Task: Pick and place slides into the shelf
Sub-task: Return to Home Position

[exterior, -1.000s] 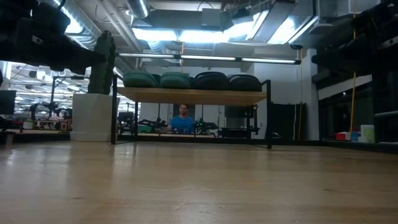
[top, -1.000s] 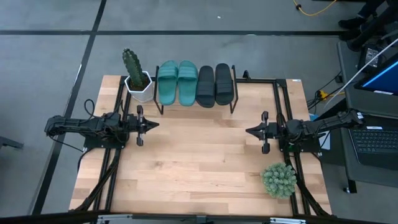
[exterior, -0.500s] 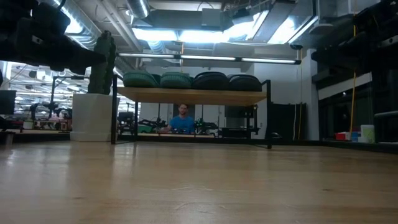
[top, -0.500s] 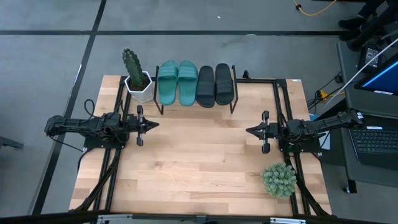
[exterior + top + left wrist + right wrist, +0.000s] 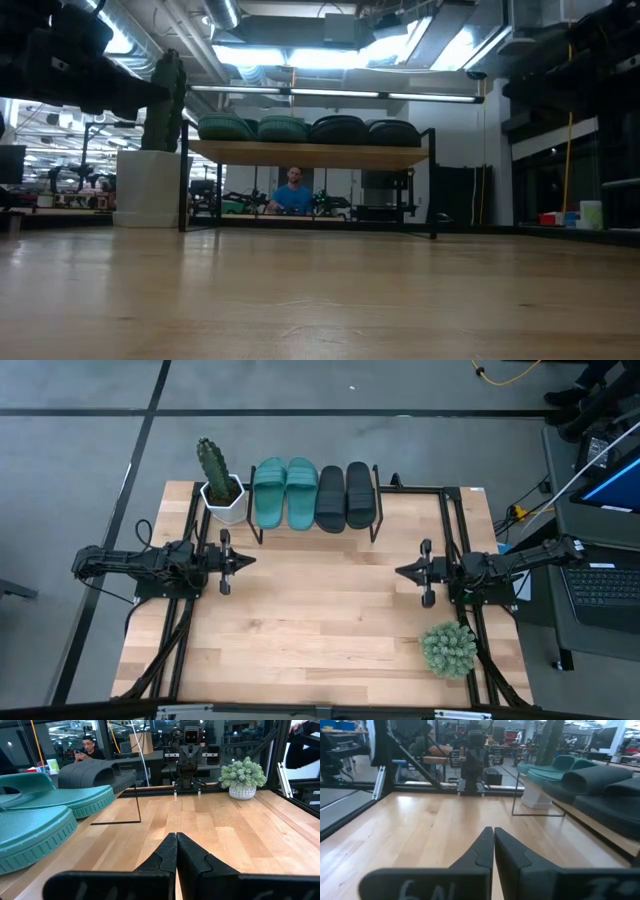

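Observation:
All the slides lie side by side on the shelf's plank top (image 5: 312, 529) at the table's far edge: two teal-green slides (image 5: 285, 492) on the left, two black slides (image 5: 345, 495) on the right, resting on their soles. In the low view the shelf (image 5: 305, 153) carries the same row. My left gripper (image 5: 250, 560) hovers shut above the table's left side, pointing right; in its wrist view (image 5: 176, 851) the teal slides (image 5: 45, 812) show close by. My right gripper (image 5: 399, 570) hovers shut on the right side, pointing left, with the black slides (image 5: 600, 790) beside it.
A cactus in a white pot (image 5: 220, 485) stands left of the shelf at the far edge. A small bushy plant (image 5: 448, 649) sits near the table's right near corner. Bare wood lies between the two grippers. A person (image 5: 293, 190) shows in the room beyond.

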Robot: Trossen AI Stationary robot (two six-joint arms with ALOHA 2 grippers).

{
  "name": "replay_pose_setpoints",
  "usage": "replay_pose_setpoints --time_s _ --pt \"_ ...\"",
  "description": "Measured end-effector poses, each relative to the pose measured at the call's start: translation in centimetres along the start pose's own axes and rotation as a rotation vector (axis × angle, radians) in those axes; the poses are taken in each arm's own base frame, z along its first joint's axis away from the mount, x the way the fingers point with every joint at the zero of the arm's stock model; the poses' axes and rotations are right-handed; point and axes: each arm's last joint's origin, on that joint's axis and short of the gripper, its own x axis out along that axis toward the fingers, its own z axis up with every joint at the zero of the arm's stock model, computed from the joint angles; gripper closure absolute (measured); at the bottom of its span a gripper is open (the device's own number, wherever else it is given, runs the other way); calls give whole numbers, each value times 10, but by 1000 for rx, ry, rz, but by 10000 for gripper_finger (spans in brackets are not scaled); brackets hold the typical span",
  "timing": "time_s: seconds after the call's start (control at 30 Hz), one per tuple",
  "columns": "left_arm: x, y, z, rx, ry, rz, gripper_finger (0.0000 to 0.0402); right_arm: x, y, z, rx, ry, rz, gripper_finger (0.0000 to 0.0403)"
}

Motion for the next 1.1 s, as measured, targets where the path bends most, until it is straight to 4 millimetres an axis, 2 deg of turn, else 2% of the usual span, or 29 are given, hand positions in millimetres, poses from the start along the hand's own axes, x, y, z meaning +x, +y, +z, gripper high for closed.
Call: replay_pose_setpoints --time_s 0.57,1.1 --pt "0 0 0 0 0 0 401 -14 -21 2 39 -61 -134 385" --pt "0 0 0 -1 -4 1 401 -14 -25 2 9 -59 -170 386"
